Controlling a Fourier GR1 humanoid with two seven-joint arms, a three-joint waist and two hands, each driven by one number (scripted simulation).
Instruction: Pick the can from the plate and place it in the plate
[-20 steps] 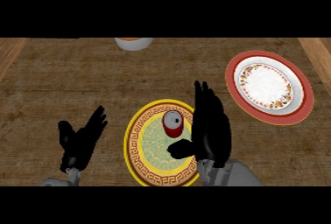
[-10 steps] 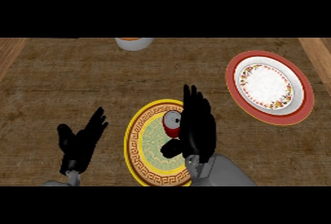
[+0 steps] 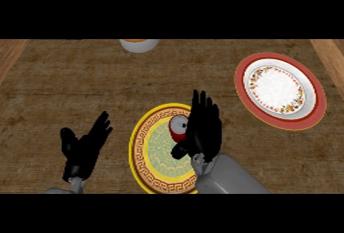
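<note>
Your brown counter (image 3: 67, 82), red plate (image 3: 243, 84) at right unmoved, yellow plate (image 3: 152, 160) at centre, your right hand (image 3: 204, 129) shifted left over it since a second ago, fingers straight, grasping nothing, left hand (image 3: 84, 148) released at lower left, can (image 3: 177, 129) on yellow plate, just left of right hand.

Looks like a kitchen, viewed steeply from above. Shows a brown, wood-grained counter top (image 3: 60, 86) filling the view. Holds tableware typical of a home kitchen: a yellow plate (image 3: 137, 145) with a key-pattern border, a red-rimmed plate (image 3: 240, 84) with a flowered white centre, and part of a white bowl or cup (image 3: 139, 44) at the far edge.
</note>
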